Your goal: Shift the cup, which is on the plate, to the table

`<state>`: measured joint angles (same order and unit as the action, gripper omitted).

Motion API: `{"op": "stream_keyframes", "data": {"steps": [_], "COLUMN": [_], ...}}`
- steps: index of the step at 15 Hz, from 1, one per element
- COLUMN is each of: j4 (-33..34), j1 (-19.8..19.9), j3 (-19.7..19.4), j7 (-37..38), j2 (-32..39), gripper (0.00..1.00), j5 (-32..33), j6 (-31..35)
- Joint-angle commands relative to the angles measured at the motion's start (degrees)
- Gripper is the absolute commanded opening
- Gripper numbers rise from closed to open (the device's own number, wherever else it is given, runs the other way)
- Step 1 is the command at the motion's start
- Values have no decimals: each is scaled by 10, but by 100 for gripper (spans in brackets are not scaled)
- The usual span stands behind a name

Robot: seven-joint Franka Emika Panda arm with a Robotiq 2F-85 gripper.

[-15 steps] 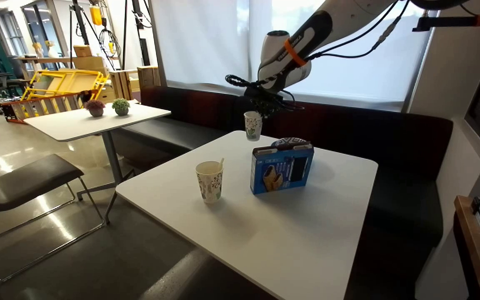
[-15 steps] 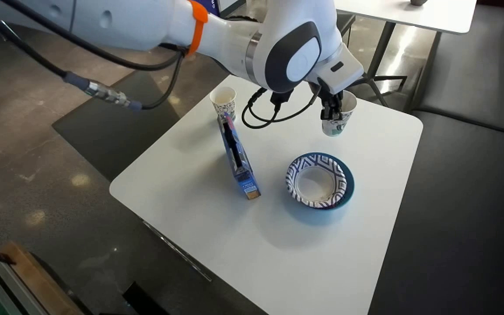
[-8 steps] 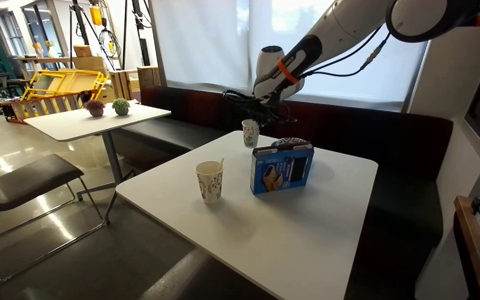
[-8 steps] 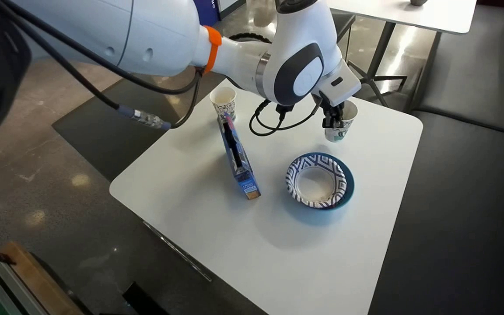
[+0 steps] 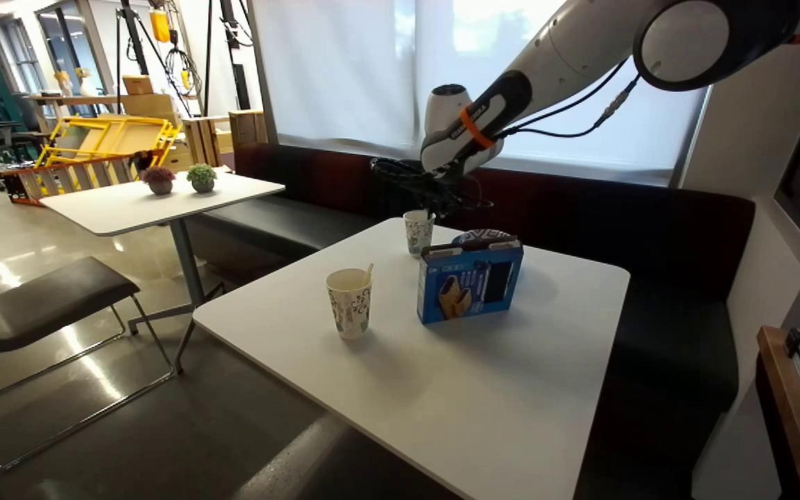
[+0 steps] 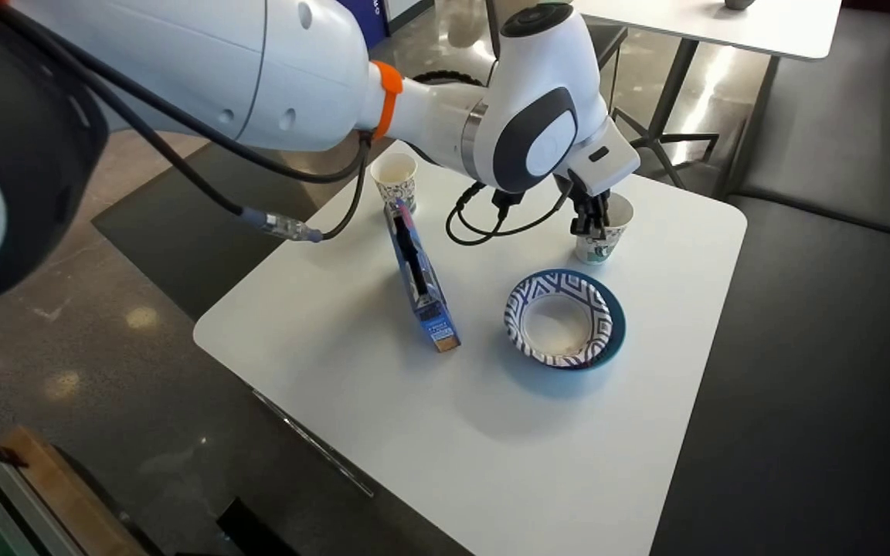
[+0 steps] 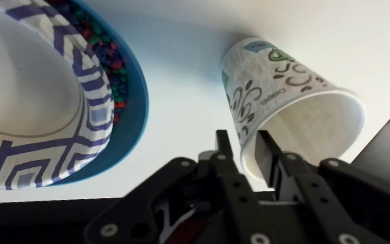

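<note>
My fingers (image 7: 223,145) stood apart at the rim of the small whitish cup (image 7: 279,95), one inside its mouth and one outside, the paper wall between them with a gap to either side in the wrist view. My gripper (image 7: 245,145) had come down over the previous second, and the cup with it: in the earlier exterior views it hung above the white table (image 6: 468,421); at this moment it stood upright on the tabletop, near the patterned bowl (image 6: 557,326) but clear of it. My arm (image 5: 567,52), reaching in from above, had come lower too. The bowl had not shifted. It sat off-centre in a blue dish (image 7: 138,108), where small red, green and blue pieces (image 7: 115,66) showed between the two rims. Also unmoved, a blue box (image 5: 469,281) with filled pastry pictured on its front stood near the bowl, on another side from the cup. Farther from the bowl than the box, a cream patterned cup (image 5: 350,305) held a pale stick (image 5: 369,271). Farther out still from the bowl, beyond the table's edge, a dark bench (image 6: 808,324) ran alongside, and a smaller table (image 5: 108,208) carried two potted plants (image 5: 201,179) near a dark-seated chair (image 5: 46,302).
</note>
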<state>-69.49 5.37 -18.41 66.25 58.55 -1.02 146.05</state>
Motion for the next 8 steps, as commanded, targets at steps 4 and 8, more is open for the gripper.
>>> {"op": "stream_keyframes", "data": {"steps": [4, 8], "j4": [-8, -23], "j1": [1, 24], "j3": [-2, 22], "j7": [-43, -167], "j2": [-61, -125], "gripper": [80, 100], "j5": [23, 29], "j6": [-126, -230]}}
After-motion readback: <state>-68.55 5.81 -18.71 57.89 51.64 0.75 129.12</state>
